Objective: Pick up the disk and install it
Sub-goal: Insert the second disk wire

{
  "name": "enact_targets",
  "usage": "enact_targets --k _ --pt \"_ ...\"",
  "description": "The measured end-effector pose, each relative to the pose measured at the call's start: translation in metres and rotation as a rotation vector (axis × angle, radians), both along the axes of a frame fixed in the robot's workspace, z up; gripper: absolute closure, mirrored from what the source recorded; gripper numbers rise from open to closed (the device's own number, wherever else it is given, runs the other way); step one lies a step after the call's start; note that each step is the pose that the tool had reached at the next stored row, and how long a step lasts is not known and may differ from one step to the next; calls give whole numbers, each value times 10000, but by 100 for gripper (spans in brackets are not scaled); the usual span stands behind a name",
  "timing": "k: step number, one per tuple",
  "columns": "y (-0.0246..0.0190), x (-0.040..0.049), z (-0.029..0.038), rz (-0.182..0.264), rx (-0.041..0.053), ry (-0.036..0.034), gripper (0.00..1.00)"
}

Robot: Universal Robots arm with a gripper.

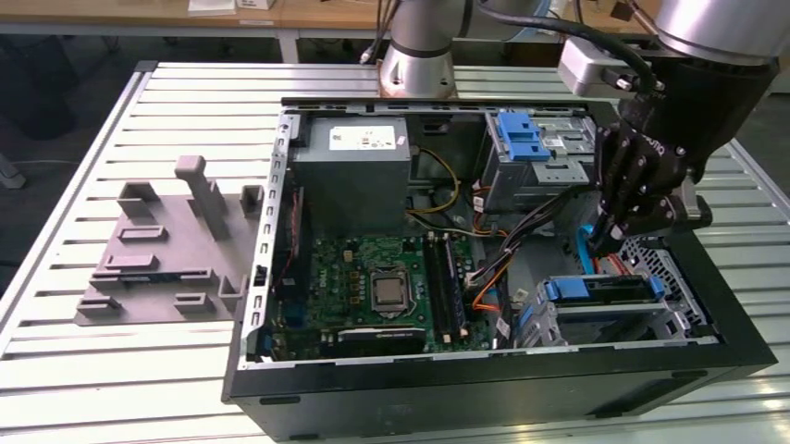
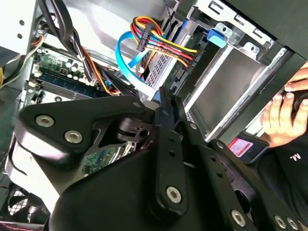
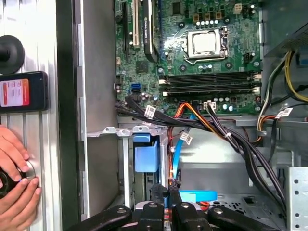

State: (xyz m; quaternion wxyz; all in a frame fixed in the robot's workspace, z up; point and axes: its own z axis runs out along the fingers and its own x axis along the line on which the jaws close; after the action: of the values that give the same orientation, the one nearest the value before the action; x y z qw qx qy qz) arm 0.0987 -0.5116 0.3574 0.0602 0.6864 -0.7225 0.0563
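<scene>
One hand [image 1: 605, 242] hung inside the open computer case [image 1: 265, 277], fingers pressed together, just above the disk [image 1: 602, 289], which sat in the drive cage [image 1: 672, 319]. Stiff, fairly heavy and probably shock-sensitive, the disk looked best gripped by its blue carrier's edges.

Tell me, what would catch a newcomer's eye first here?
Probably the opened computer case lying on the slatted metal table, its green circuit board bare to the camera. The robot's black claw reaches into the case on the exterior view's right, above a blue-framed drive bay. In the first wrist view a person's hand rests beside the case.
</scene>
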Motion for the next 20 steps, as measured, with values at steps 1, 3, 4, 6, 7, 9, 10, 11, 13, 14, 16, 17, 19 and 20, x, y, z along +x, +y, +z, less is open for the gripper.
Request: enact_targets --k 1,3,4,6,7,9,10,11,13,14,16,17,19,20 --pt "0 0 -6 -1 -2 0 84" --pt "-1 9 -11 -1 36 0 84" --pt "-1 15 -15 0 107 0 84" --pt "-4 22 -22 0 285 2 84" --pt "-6 24 -26 -1 342 2 84" --pt "-16 29 -34 0 518 4 84" --pt "-23 30 -38 1 637 4 84" --pt "-29 31 -41 -1 776 5 84" --pt "-41 32 -47 -1 1027 5 84" --pt "-46 32 -51 0 1046 5 84" --pt "-65 32 -59 0 1048 6 84" --pt "-85 32 -66 0 1048 6 84" --pt "-134 32 -80 0 1046 6 84" --pt "-159 32 -88 0 1047 6 84"
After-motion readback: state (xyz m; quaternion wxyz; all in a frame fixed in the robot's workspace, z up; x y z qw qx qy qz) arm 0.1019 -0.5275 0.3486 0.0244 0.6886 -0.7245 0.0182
